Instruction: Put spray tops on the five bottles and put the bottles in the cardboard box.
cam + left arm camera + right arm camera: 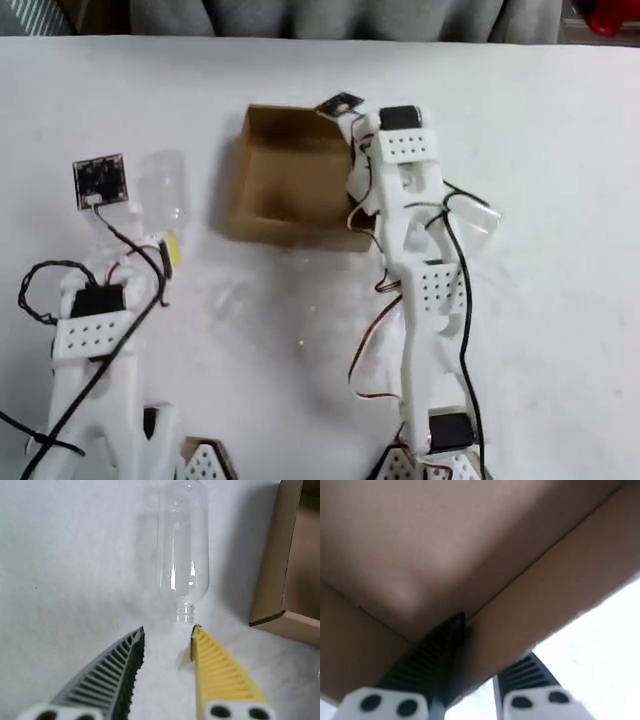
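left gripper (167,630) low with fingers spread; right gripper (493,636) stretched forward, fingers parted too

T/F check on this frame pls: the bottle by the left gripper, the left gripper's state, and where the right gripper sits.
1. The clear bottle lies on its side on the table. True.
2. The bottle has a spray top on. False: its neck is bare.
3. The left gripper is shut on the bottle. False: it is open, and the bottle's neck is just ahead of its fingertips, not between them.
4. The right gripper is at a wall of the cardboard box. True.
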You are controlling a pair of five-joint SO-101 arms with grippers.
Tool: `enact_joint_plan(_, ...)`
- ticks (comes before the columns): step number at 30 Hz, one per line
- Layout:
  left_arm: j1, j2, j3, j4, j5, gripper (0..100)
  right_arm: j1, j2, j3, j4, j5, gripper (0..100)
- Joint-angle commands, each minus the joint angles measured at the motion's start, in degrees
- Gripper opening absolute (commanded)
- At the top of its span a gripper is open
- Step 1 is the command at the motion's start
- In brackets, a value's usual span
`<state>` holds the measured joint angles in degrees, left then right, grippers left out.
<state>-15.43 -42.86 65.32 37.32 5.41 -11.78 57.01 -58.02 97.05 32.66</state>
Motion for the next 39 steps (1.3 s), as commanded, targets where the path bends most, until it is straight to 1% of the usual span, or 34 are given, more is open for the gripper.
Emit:
enact_joint_plan(1,-0.2,0.0,-0.1,-1.8,-0.6,16,-1.1,-4.0,0.2,-0.7,4.0,1.7)
enact_joint_plan(3,-0.2,0.0,-0.1,-1.7,-0.6,16,-1.4,-4.0,0.2,-0.7,5.9,1.7)
enact_joint_plan(8,-0.2,0.0,-0.1,-1.7,-0.6,16,-2.1,-4.0,0.3,0.0,4.8,1.7)
enact_joint_plan(13,-0.1,0.0,-0.1,-1.8,-0.6,16,-2.0,-4.7,2.4,1.4,-2.3,1.6)
enact_joint_plan(17,-0.1,0.0,-0.1,-1.9,-0.6,16,-2.2,-4.9,4.1,1.6,-3.3,1.6)
enact_joint_plan(21,-0.1,0.0,-0.1,-2.0,-0.6,16,-2.3,-9.4,8.3,1.6,-6.2,1.6)
enact_joint_plan(24,-0.1,0.0,-0.1,-2.0,-0.6,16,-2.2,-12.4,11.0,1.1,-6.4,1.6)
enact_joint_plan(29,-0.1,0.0,-0.1,-2.0,-0.6,16,-2.3,-10.2,11.8,-2.8,-5.5,2.2)
enact_joint_plan(31,-0.1,0.0,-0.1,-2.0,-0.6,16,-2.3,-9.2,11.7,-3.1,-3.9,6.4)
enact_joint_plan(36,-0.1,0.0,-0.1,-1.9,-0.6,16,-2.4,-9.9,10.5,-2.6,-3.5,22.4)
enact_joint_plan(37,-0.1,0.0,-0.1,-1.9,-0.6,16,-2.4,-10.3,9.5,-2.1,-3.5,23.5)
enact_joint_plan(39,-0.2,0.0,-0.1,-1.9,-0.7,16,-2.3,-11.7,7.3,-0.1,-3.5,22.6)
